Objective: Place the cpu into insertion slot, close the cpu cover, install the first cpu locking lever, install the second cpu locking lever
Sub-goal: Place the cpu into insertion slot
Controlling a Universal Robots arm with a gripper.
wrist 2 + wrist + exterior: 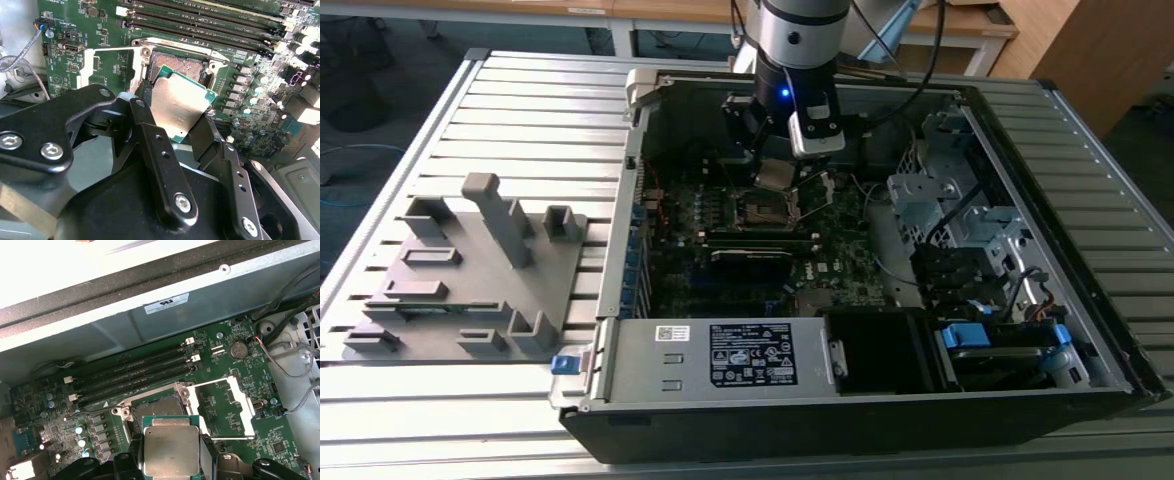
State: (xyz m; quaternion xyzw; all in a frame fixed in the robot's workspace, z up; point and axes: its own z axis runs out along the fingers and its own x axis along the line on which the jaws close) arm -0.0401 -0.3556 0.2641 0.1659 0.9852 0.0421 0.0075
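The gripper hangs inside the open computer case, a little above the motherboard. Its two black fingers are closed only to the width of the chip. They press on two opposite edges of the cpu and hold it. The cpu is in the air, tilted in the second wrist view, with its silver metal top toward the camera and a green border around it. It is just over the insertion slot and apart from it (the dark centre of the slot shows partly behind the chip in both wrist views). The cpu cover is swung open – it stands up at a slant, right beside the slot. The long black memory slots run along another side of the slot. On the slatted table, at the exterior view's left of the case, stands a grey plastic fixture.
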